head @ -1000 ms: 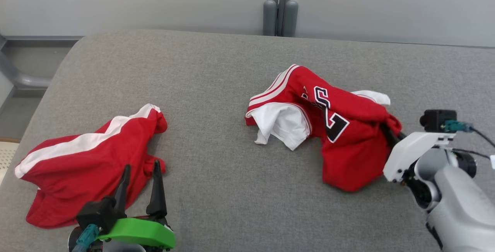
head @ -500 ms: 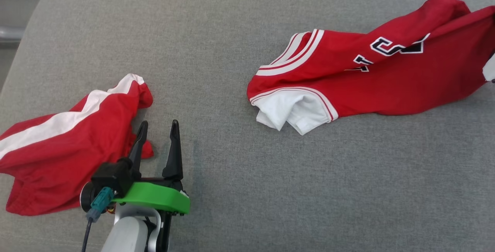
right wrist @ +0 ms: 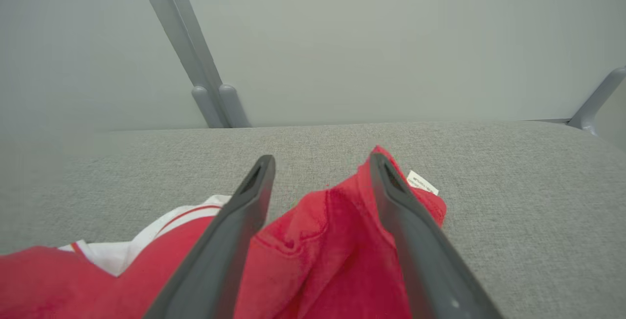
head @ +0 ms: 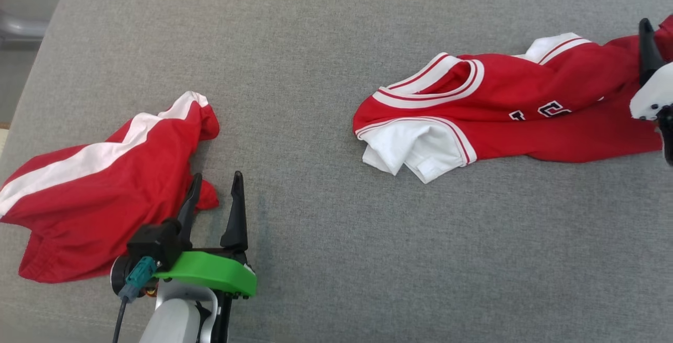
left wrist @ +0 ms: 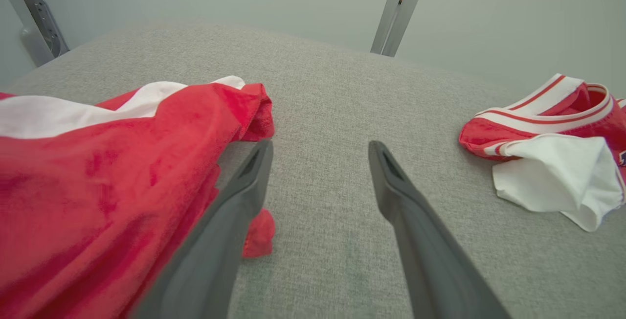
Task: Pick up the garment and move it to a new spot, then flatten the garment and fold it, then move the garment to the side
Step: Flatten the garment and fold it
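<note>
Sprawling red jersey [head: 526,138], left gripper [head: 217,174] jaws spread, right gripper [right wrist: 321,157] jaws spread

Lab test bay, grey padded table [head: 326,280], bare partition panels [right wrist: 367,40]

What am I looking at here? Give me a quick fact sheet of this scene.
Surface: grey padded surface
Right side: red jersey, white trim, crumpled, lying stretched out
Left side: striped red garment, crumpled
Left gripper: open, at the striped garment's edge
Right gripper: open, over the jersey's right end
</note>
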Motion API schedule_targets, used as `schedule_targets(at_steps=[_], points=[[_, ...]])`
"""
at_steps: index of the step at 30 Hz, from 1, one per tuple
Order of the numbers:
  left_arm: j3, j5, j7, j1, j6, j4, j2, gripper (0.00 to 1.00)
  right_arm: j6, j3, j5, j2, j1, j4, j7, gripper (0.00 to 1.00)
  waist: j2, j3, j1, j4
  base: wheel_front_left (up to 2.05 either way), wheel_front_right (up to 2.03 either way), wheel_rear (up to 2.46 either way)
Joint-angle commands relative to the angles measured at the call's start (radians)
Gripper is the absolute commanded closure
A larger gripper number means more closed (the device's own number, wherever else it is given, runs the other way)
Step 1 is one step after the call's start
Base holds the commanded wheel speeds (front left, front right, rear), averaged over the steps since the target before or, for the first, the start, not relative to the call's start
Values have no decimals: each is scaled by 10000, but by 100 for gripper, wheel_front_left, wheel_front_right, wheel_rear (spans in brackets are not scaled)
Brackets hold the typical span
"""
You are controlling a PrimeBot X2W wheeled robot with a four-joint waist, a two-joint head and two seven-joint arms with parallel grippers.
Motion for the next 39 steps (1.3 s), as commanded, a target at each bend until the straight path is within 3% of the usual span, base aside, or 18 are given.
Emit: schedule_targets(at_steps=[1,12,19,26,33,39], points=[[48,-64,-29,175,-38,29,99,0,-10,141,36,77,305,-75,-188,0,0,-1058,-1,-965,0,0,0],[390,-308,10,873,170,-215,425,0,-10,1147,651,699,2442,-2230,-947,0,0,-2367,-1,-2179,0,0,0],[295,-454,51,1130,231,-372,295,0,-8,316,715,1000,4829,-4668,-1010,0,0,-2675,-1,-2476,0,0,0],[147,-509,92,1157,268,-345,255,0,-8,-553,433,1710,6778,-6710,-1015,0,0,-2703,-1,-2691,0,0,0],[-192,-630,493,965,90,-158,199,0,-8,-416,171,1803,7101,-7137,-1015,0,0,-2627,-1,-2881,0,0,0],[-921,-594,2149,409,-246,557,319,0,-8,-350,140,1831,6875,-7281,-1016,0,0,-2235,-1,-3176,0,0,0]])
